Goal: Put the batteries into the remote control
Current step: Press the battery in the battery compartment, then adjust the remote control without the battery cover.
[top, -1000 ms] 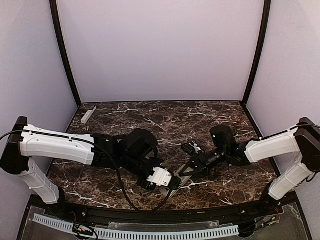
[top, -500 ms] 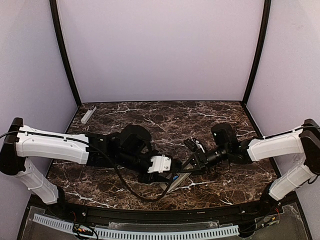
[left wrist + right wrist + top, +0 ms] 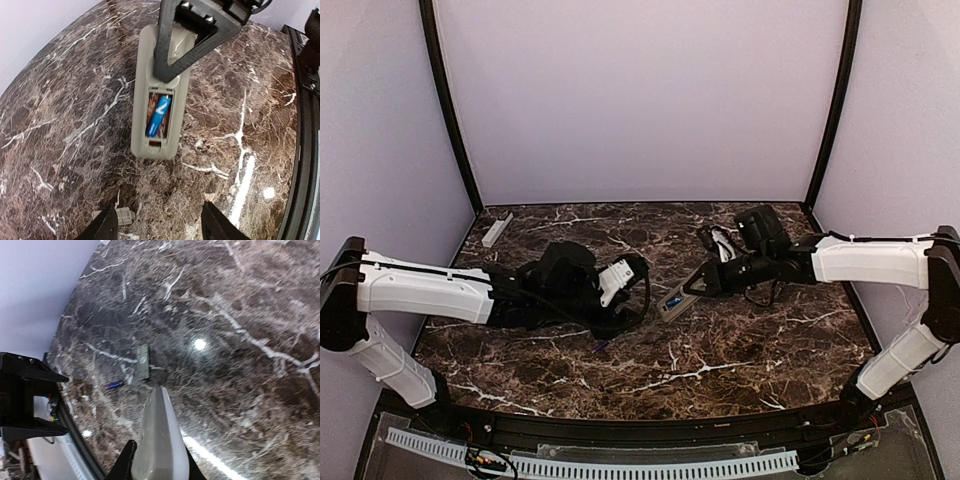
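Observation:
My right gripper [image 3: 705, 283] is shut on the remote control [image 3: 678, 299] and holds it tilted above the table's middle. In the left wrist view the remote control [image 3: 159, 85] shows its back, where one blue battery [image 3: 159, 117] lies in the open compartment. The right wrist view has the remote control [image 3: 160, 440] edge-on between my right gripper's [image 3: 159, 467] jaws. A second battery [image 3: 114, 385] lies loose on the marble; from above this battery [image 3: 602, 346] is near the front. My left gripper [image 3: 162, 227] is open and empty, a short way from the remote's lower end.
A small grey battery cover [image 3: 143, 361] lies on the marble near the loose battery, and the cover [image 3: 120, 216] sits close by my left fingertip [image 3: 107, 227]. A narrow pale grey bar [image 3: 497, 229] rests at the back left corner. The table's black front rim [image 3: 305, 125] is near.
My left gripper has opened and pulled back leftward from the remote. My right arm has carried the remote up and away from the front edge toward the table's middle.

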You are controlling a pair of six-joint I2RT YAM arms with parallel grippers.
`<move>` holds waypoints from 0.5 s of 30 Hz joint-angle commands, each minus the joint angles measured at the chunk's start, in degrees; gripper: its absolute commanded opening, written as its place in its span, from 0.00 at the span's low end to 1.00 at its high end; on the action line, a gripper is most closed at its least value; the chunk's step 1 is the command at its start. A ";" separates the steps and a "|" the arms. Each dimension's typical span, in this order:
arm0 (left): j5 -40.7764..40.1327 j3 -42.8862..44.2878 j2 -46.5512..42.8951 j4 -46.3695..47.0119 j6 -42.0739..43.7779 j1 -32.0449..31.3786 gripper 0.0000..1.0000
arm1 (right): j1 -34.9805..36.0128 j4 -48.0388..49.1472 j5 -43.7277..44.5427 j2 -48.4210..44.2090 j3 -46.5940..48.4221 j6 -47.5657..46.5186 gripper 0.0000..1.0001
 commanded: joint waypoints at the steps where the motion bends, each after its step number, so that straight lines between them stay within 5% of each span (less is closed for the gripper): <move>1: -4.12 -1.81 0.76 1.72 -7.84 1.56 0.59 | 1.75 -6.63 17.70 1.47 4.65 -12.66 0.00; 5: -3.63 -3.54 0.91 3.34 -10.39 2.08 0.63 | 4.40 -7.39 25.93 3.69 6.87 -20.05 0.00; 12: -6.96 -7.40 -1.11 6.33 -11.84 2.56 0.96 | 10.37 -5.73 40.62 5.99 6.99 -29.08 0.00; 15: -7.09 -7.44 -1.00 5.79 -11.83 2.98 0.98 | 11.72 -4.96 43.01 6.26 7.04 -30.03 0.00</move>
